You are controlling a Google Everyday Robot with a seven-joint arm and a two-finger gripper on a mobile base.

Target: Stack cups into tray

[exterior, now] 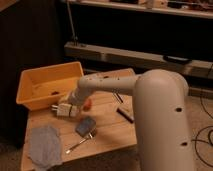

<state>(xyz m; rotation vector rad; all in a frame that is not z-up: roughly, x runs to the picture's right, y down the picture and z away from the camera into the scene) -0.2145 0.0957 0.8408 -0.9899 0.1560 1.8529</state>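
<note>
The jaws are seen at the end of a white arm, low over the wooden table, just in front of the tray's near wall; whether they are open or closed cannot be told, and a pale, cylinder-like shape, part of the hand itself, is seen right at them. The tray, a large yellow-orange bin, is set at the back left of the table, and small dark items lie inside it. A small orange-red object is seen beside the arm. A blue-grey sponge is placed nearer the front, a metal utensil beside it, and a grey cloth at the front left. A dark bar-shaped object lies to the right.
</note>
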